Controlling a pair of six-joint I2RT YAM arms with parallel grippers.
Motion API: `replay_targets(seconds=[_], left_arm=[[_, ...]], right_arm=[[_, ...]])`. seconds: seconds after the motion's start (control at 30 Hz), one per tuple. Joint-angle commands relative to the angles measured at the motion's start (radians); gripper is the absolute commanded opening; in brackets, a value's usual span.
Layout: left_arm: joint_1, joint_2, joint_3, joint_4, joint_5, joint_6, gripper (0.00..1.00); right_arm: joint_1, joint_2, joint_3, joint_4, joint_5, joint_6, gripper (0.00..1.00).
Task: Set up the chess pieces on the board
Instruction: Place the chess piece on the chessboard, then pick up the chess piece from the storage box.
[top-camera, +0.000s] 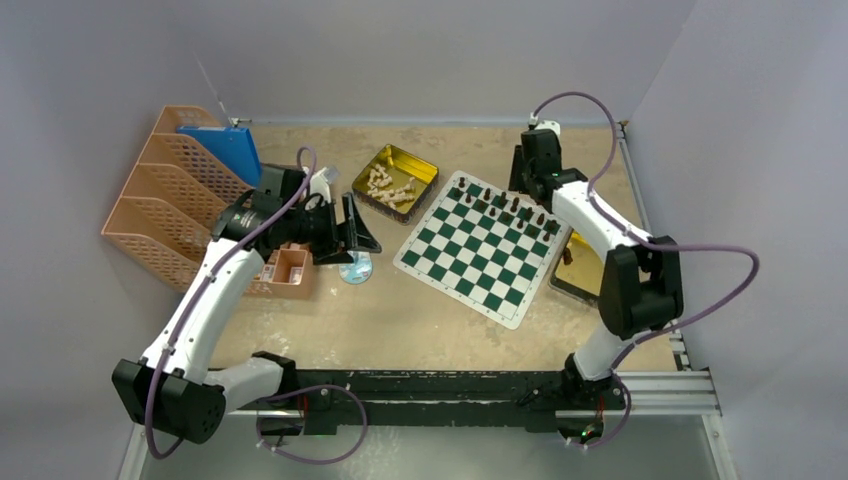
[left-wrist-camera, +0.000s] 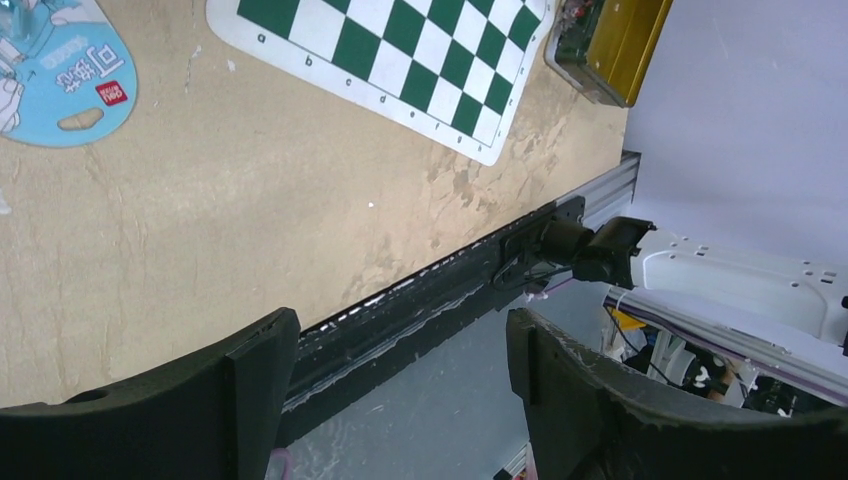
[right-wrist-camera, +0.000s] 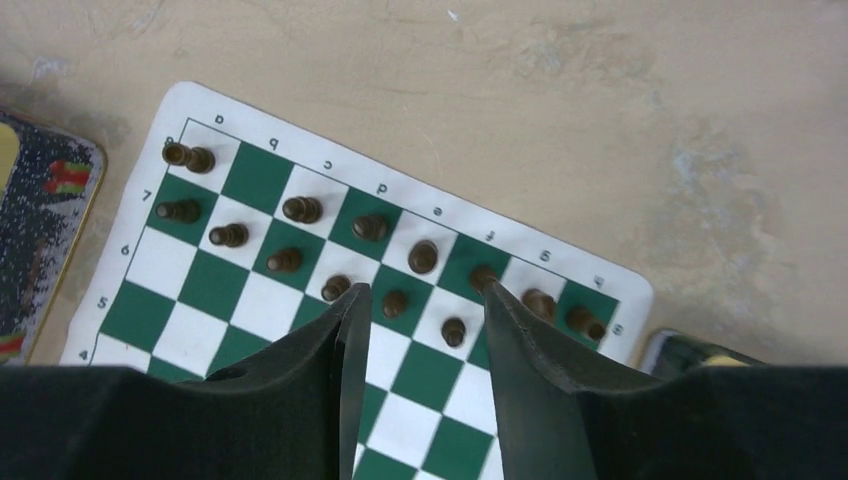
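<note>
The left tool (left-wrist-camera: 400, 330) is hanging wide open, gripping nothing. Pale pieces (top-camera: 390, 186) are lying in a gold tin (top-camera: 425, 172). The green-and-white board (top-camera: 480, 245) is lying angled on the surface, with dark brown pieces (right-wrist-camera: 300, 209) standing along its far rows. The right tool (right-wrist-camera: 422, 300) is hovering above them, parted and empty, its fingers (right-wrist-camera: 300, 400) hiding nearer squares.

Left end effector (left-wrist-camera: 400, 328) agape (empty), right end effector (right-wrist-camera: 422, 296) parted, seemingly empty

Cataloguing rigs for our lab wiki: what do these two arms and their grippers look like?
The left arm and right arm have smooth white link shells with boxy black joint housings. A loose lilac cable loops along each. The left gripper and right gripper each have two broad, matte black fingers tapering to blunt tips.
</note>
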Motion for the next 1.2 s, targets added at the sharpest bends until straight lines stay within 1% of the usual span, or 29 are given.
replay_targets(seconds=[0.0,0.13,0.3,0.47,0.53,0.57,0.67,0.73,0.77,0.9,1.03,1.17], left_arm=[[-0.003,-0.056,-0.040,0.031,0.035,0.012,0.76],[-0.004,-0.075,-0.051,0.052,0.066,0.010,0.76],[-0.018,-0.095,-0.041,0.054,0.059,0.035,0.71],[-0.024,-0.105,-0.001,0.035,0.040,0.054,0.70],[-0.026,-0.106,0.024,0.020,0.025,0.066,0.70],[-0.027,-0.108,0.032,0.015,0.017,0.071,0.70],[-0.029,-0.116,0.034,0.016,0.015,0.066,0.70],[-0.028,-0.114,0.039,0.013,0.025,0.064,0.70],[-0.028,-0.111,0.042,0.011,0.028,0.063,0.70],[-0.027,-0.103,0.061,-0.006,0.021,0.069,0.70],[-0.027,-0.101,0.079,-0.006,0.017,0.069,0.70],[-0.027,-0.100,0.091,-0.012,0.025,0.065,0.70]], right_arm=[[-0.026,-0.136,-0.031,-0.106,0.045,-0.067,0.48],[-0.086,-0.243,-0.097,-0.159,0.033,-0.063,0.48],[-0.172,-0.320,-0.151,-0.212,0.055,-0.074,0.47],[-0.213,-0.395,-0.241,-0.177,0.097,-0.209,0.44],[-0.238,-0.437,-0.303,-0.129,0.056,-0.295,0.44],[-0.257,-0.445,-0.319,-0.111,0.001,-0.339,0.44],[-0.349,-0.425,-0.317,-0.129,-0.068,-0.396,0.43],[-0.393,-0.398,-0.317,-0.138,-0.162,-0.435,0.42],[-0.410,-0.384,-0.320,-0.136,-0.182,-0.448,0.42],[-0.429,-0.348,-0.359,-0.122,-0.240,-0.535,0.41],[-0.455,-0.316,-0.382,-0.131,-0.249,-0.571,0.39],[-0.476,-0.319,-0.423,-0.130,-0.314,-0.630,0.38]])
